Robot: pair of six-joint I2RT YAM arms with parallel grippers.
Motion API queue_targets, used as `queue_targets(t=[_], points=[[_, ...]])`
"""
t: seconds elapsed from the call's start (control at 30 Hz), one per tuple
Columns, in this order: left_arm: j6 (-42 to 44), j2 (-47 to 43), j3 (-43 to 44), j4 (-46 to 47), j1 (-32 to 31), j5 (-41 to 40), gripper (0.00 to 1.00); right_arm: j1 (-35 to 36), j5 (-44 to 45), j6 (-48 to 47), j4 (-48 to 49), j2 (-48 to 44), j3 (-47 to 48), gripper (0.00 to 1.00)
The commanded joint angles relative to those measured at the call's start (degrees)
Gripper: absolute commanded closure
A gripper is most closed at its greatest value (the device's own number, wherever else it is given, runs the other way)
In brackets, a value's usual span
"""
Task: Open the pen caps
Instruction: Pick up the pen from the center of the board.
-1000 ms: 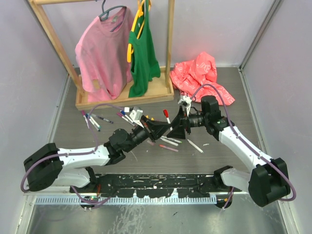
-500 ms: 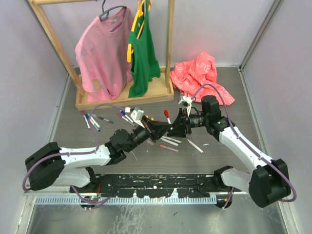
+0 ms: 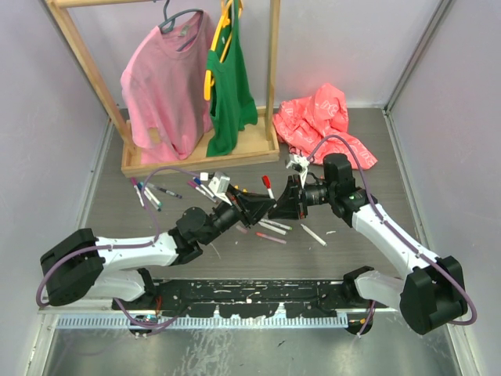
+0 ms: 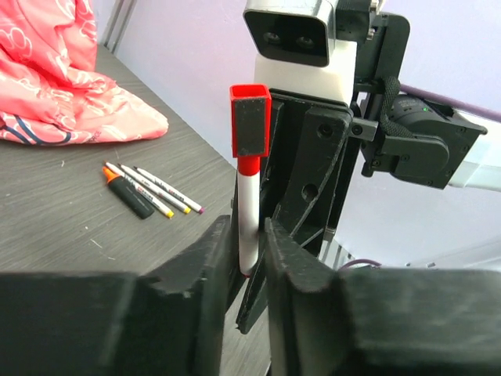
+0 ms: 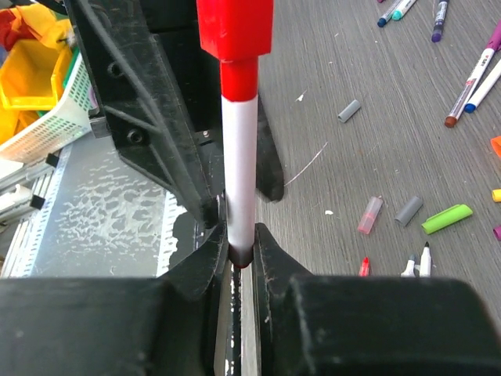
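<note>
- the left claw [image 4: 247,254] is opening around the lower white barrel of the red-capped pen [image 4: 247,207], bottom centre of the left wrist view.
- the right claw [image 5: 237,252] pinches the same barrel's lower end, bottom centre of its own view.
- the red cap [image 5: 235,27] sits on the pen's upper end, top centre.
- loose caps [image 5: 447,218] lie on the table [image 5: 376,164], lower right.
- other pens [image 4: 160,190] lie left of centre in the left wrist view.

Hanging on wood rack [image 3: 78,70], back L: pink shirt [image 3: 160,90], green top [image 3: 229,86]. Crumpled on table [image 3: 117,204], back R: red bag [image 3: 321,117].
</note>
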Motion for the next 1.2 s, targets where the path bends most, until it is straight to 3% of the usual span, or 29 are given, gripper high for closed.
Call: queue_targets(t=[0.0,0.1,0.2,0.4,0.7,0.83,1.0,1.07,1.1,1.17], points=[[0.2,-1.0,0.5,3.3,-0.2,-2.9,0.65,0.2,-0.8,-0.1,1.6,-1.5,2.1,0.99],[-1.2,-2.6,0.8,-0.3,-0.2,-5.4,0.46,0.2,-0.8,-0.6,1.0,-1.6,2.2,0.99],[-2.1,-4.6,1.7,-5.0,-0.1,-7.2,0.39,0.2,-0.8,-1.1,0.5,-1.5,2.3,0.99],[-2.8,-6.9,2.9,-9.3,0.7,-7.2,0.37,0.3,-1.3,-1.9,-0.2,-1.5,2.2,0.99],[-2.8,-4.6,5.9,-10.2,1.1,-5.4,0.43,0.8,-1.4,-4.2,-2.2,-1.4,2.5,0.99],[-3.0,-3.2,7.3,-10.8,1.7,-5.2,0.51,1.2,-1.4,-5.5,-3.5,-1.4,2.8,0.99],[-3.4,-3.0,8.3,-13.2,2.0,-5.2,0.95,1.2,-1.1,-6.4,-4.8,-1.6,3.3,0.99],[-3.5,-3.2,7.9,-13.3,2.0,-5.1,1.0,1.2,-0.6,-6.3,-5.0,-1.5,3.7,0.98],[-3.5,-3.3,7.6,-13.0,2.1,-5.1,1.0,1.1,-0.1,-6.1,-5.1,-1.5,3.8,0.93],[-3.9,-3.5,6.7,-11.6,2.1,-4.9,1.0,1.0,1.0,-5.2,-5.0,-1.4,4.4,0.74]])
